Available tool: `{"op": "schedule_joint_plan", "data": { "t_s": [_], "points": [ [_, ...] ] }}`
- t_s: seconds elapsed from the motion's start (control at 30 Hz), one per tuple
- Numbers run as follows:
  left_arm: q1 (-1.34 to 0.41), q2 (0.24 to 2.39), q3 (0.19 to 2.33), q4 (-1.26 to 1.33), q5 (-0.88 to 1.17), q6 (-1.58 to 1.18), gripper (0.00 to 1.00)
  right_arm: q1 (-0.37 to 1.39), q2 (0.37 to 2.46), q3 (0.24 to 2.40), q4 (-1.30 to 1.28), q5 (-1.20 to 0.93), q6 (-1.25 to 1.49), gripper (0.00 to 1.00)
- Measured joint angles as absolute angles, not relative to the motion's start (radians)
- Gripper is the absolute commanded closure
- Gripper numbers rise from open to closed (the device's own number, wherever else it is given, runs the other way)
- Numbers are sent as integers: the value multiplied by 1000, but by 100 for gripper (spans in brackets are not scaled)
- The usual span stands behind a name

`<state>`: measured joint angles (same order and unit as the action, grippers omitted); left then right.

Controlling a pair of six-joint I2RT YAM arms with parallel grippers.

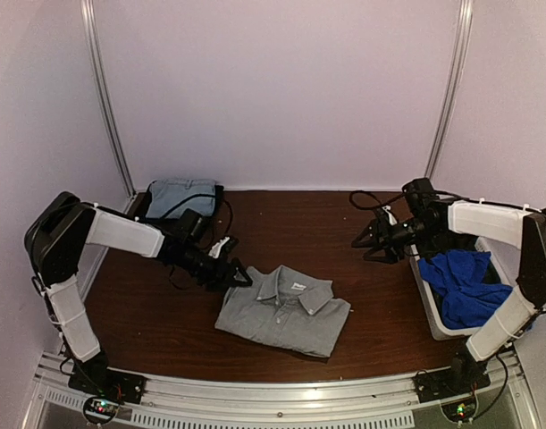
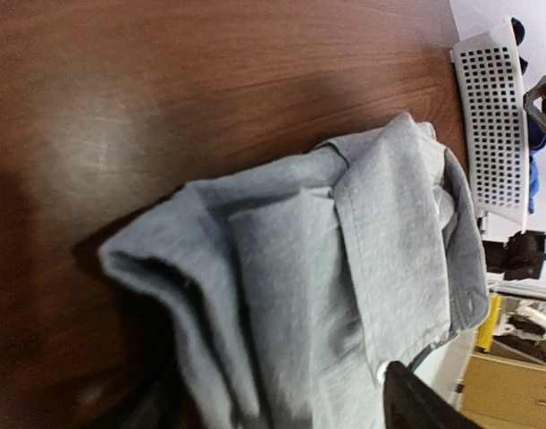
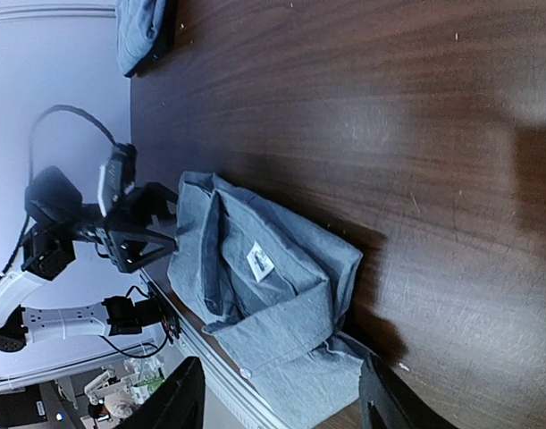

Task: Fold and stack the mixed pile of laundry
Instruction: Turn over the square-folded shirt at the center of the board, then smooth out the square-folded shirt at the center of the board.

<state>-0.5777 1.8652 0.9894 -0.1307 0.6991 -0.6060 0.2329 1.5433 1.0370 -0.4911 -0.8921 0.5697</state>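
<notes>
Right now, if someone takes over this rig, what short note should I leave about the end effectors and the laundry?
Left end effector: open, at the left edge of the grey polo shirt, gripping nothing.
Right end effector: open, empty, above the table beside the white bin.
Done: polo shirt folded at table centre; a folded light blue-grey garment at the far left corner.
To do: royal-blue garment lies unfolded in the bin; the polo shirt is not yet stacked.
</notes>
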Motion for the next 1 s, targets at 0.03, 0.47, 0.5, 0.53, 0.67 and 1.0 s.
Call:
{"op": "schedule_joint_plan", "data": {
  "t_s": [0.03,0.47,0.5,0.53,0.67,1.0],
  "points": [
    [-568,1828,971,-139,669,-599,12,244,1534,1016,-496,-891,564,40],
    [-560,1685,1129,-335,472,-400,46,403,1388,758,-552,-860,596,43],
    [-570,1707,1155,-351,469,-389,47,417,1401,744,-543,-857,609,44],
    [-583,1729,1178,-366,464,-379,48,426,1416,736,-533,-855,616,44],
    [-633,1814,1236,-411,445,-363,53,459,1514,720,-472,-831,643,44],
    [-654,1957,1332,-505,392,-333,62,505,1638,751,-345,-823,683,57]
  ]
}}
